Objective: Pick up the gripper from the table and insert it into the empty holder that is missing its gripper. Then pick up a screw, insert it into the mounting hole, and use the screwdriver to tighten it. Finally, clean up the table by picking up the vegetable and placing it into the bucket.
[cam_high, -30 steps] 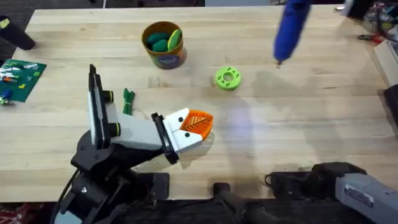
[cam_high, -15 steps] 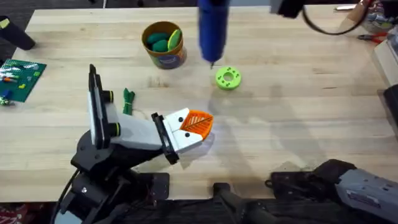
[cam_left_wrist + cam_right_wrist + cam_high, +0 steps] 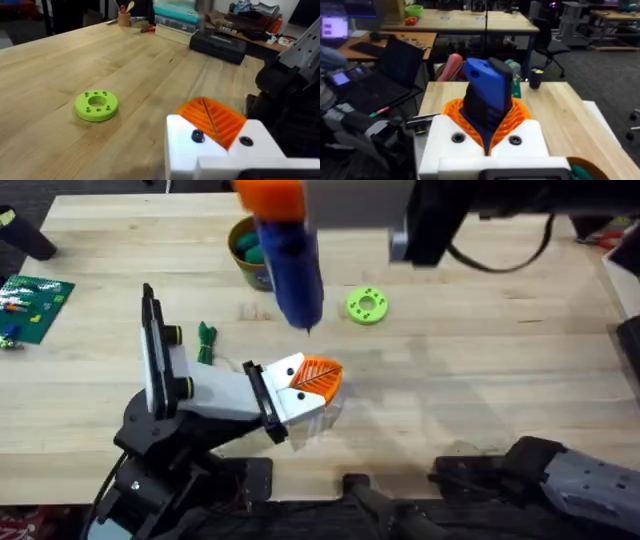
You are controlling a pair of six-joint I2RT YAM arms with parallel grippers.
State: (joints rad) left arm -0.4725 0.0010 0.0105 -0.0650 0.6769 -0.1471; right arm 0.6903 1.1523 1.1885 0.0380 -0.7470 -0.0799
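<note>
My right gripper [image 3: 272, 202] reaches in from the far right and is shut on the blue screwdriver [image 3: 292, 268]. Its orange pads [image 3: 517, 116] hug the driver's body [image 3: 487, 90]. The driver hangs tip down, just beyond the white holder [image 3: 292, 404]. The orange ribbed gripper piece [image 3: 318, 377] sits in that holder, which is my left arm's own end. My left gripper [image 3: 202, 101] shows its orange fingers [image 3: 222, 122] pressed together, holding nothing. The dark-green vegetable [image 3: 206, 342] lies on the table left of the holder. The tan bucket [image 3: 245, 265] stands at the back, half hidden by the driver.
A lime-green disc [image 3: 366, 305] with a centre hole lies right of the screwdriver tip and also appears as the lime disc [image 3: 96, 105] ahead of the left wrist. A green board [image 3: 32, 305] lies at the left edge. Green items fill the bucket.
The right arm has swept the screwdriver from the far right leftward and nearer, so it now hangs by the holder and covers part of the bucket. The left arm has stayed still.
</note>
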